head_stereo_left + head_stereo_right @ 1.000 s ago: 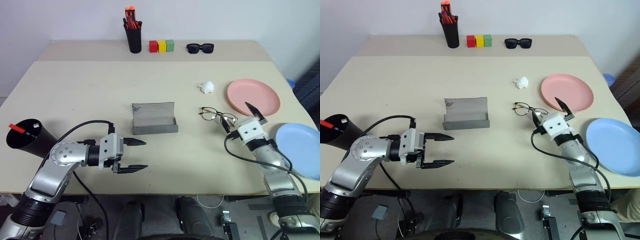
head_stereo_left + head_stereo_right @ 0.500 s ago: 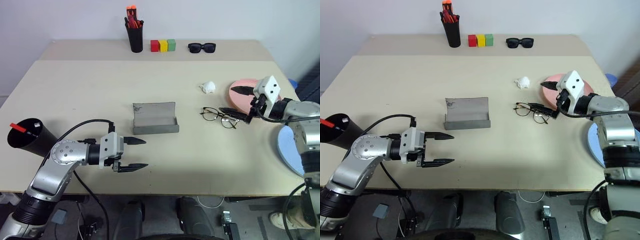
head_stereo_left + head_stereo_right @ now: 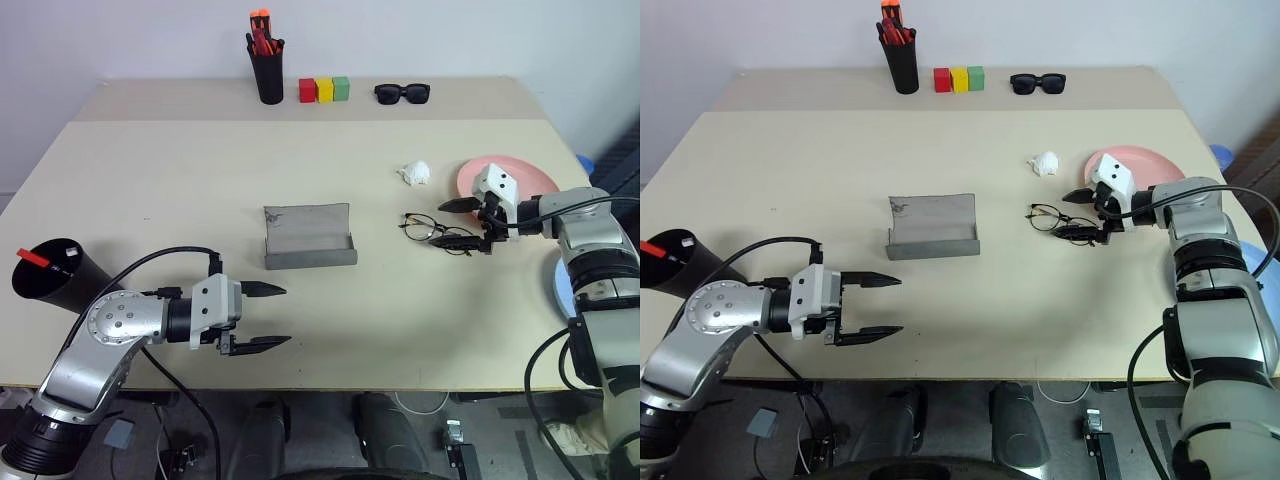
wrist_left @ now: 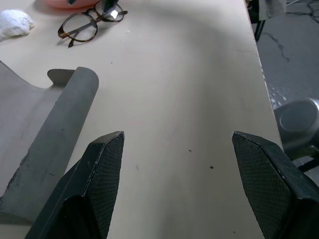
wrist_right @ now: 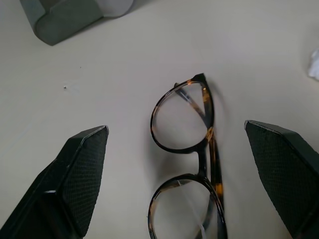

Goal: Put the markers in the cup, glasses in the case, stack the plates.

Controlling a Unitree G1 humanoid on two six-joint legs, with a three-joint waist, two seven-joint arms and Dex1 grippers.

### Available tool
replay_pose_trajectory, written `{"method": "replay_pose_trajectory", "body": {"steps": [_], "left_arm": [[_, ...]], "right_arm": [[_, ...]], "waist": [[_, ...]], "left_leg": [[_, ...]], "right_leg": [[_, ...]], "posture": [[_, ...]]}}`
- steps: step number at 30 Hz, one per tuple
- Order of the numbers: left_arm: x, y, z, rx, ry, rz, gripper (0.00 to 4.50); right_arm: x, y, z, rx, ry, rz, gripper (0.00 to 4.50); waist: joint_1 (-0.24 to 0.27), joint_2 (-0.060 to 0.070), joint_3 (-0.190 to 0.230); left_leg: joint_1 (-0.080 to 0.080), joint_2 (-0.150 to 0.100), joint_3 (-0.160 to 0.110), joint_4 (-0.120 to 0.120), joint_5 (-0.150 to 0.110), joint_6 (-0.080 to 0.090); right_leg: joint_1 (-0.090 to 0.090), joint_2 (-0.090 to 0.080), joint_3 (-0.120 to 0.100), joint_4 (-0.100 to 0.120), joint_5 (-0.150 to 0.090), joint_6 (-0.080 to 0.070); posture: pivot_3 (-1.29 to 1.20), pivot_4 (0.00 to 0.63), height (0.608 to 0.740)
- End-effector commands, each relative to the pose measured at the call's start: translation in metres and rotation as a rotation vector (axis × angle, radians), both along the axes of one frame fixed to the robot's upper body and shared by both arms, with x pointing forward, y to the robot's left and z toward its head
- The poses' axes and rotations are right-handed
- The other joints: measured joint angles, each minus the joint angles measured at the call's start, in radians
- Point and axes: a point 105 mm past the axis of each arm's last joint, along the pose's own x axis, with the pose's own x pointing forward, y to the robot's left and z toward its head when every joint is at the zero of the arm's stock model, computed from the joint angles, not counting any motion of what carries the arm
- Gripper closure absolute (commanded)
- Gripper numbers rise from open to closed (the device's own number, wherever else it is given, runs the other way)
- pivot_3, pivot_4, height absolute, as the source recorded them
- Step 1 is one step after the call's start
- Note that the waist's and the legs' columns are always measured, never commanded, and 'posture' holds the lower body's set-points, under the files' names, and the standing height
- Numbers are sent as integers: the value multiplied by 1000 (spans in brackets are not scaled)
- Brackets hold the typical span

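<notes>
Right gripper (image 3: 461, 220) aligned on the glasses (image 5: 190, 162).
Its jaws stood wide apart, the glasses directly ahead between them, unheld; closing squarely across the bridge seemed best. Left gripper (image 3: 266, 316) stood open beside the case (image 3: 309, 237).

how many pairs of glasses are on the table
2: the clear glasses lie between the open right hand's fingers, beside the pink plate; the sunglasses sit at the far edge, right of the blocks.

Dark-rimmed glasses (image 5: 192, 167) lie folded, apparently, right of the open grey case (image 3: 309, 238).
</notes>
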Motion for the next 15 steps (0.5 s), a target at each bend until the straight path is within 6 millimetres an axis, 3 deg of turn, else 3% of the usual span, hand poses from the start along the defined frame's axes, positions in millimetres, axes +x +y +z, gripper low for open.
{"method": "replay_pose_trajectory", "body": {"steps": [1,15], "left_arm": [[-2,-1,11,-11,-40,2,971],[-2,-3,11,-18,-47,13,971]], "right_arm": [[5,1,12,-9,-12,-2,22],[10,-4,7,-85,-3,-39,22]], "waist": [[-2,0,0],[-17,0,0]], "left_leg": [[0,0,0,0,0,0],[0,0,0,0,0,0]], "right_leg": [[0,0,0,0,0,0],[0,0,0,0,0,0]], "posture": [[0,150,740],[0,150,740]]}}
